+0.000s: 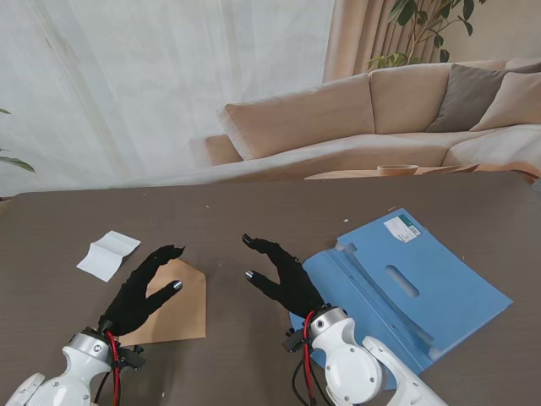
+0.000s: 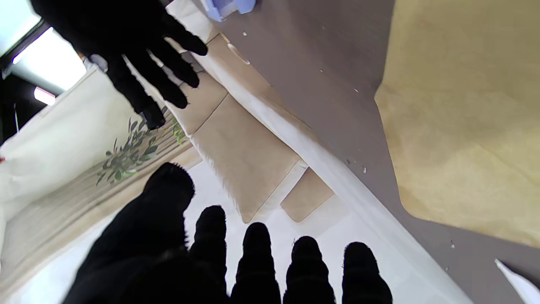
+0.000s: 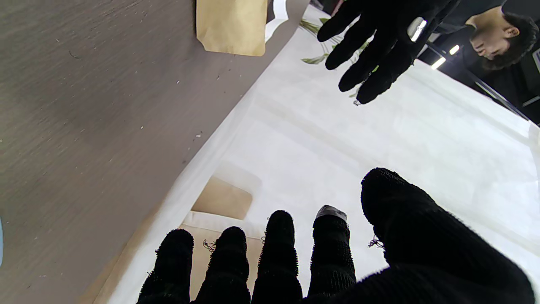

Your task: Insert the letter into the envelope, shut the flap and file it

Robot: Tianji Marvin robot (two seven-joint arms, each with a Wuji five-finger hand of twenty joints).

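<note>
Brown envelope (image 1: 176, 311) under left hand (image 1: 139, 294), fingers apart, right hand (image 1: 283, 275) likewise spread, holding nothing, white letter (image 1: 108, 255) beside, blue folder (image 1: 414, 283) right.

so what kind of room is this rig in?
Probably a living-room-style demo space, not a factory floor: a beige sofa with cushions behind the brown table, sheer curtains, and a houseplant in the corner.

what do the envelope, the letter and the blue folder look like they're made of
Envelope: looks like brown kraft paper, matte, with a faint fibrous mottling in the left wrist view.
Letter: thin white paper, matte; fold creases show across it.
Blue folder: probably plastic or coated card, smooth and evenly coloured, with a cut-out slot and a white label; the pictures leave it open.
</note>
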